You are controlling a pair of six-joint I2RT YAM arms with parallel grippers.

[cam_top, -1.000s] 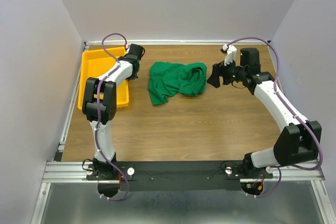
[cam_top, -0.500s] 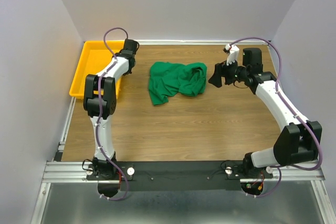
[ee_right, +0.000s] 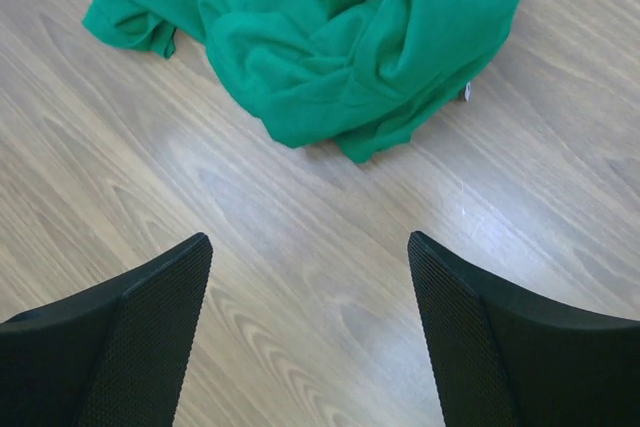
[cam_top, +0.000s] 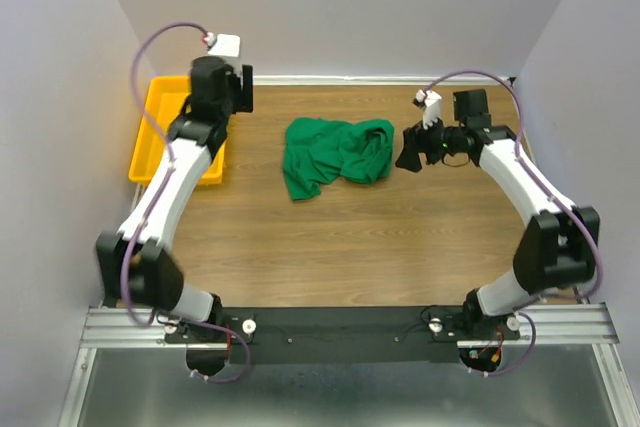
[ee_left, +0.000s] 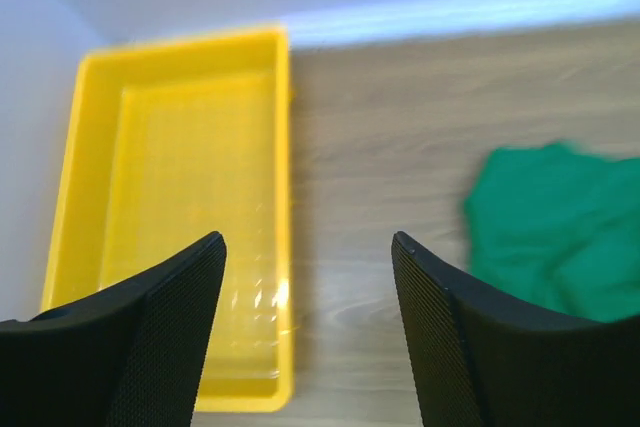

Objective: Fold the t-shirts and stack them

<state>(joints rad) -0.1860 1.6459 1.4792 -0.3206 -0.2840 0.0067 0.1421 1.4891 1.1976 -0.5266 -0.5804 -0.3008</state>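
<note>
The left gripper [ee_left: 305, 247] gapes wide and empty above the wooden table [cam_top: 330, 247]. The yellow tray [ee_left: 285, 147] is just to its left. Its arm stretches far forward with the wrist raised. The right gripper [ee_right: 310, 247] is also spread wide and holds nothing. It hovers just right of the green t-shirt [cam_top: 335, 155], with its arm bent inward. The shirt lies crumpled toward the table's far middle, its long axis running left-right.

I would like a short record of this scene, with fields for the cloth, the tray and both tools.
cloth: green t-shirt, crumpled and unfolded, on the table
tray: yellow tray, left of the t-shirt, near the far wall
left tool: open, holds nothing, near the tray
right tool: open, holds nothing, beside the t-shirt, not touching it
</note>
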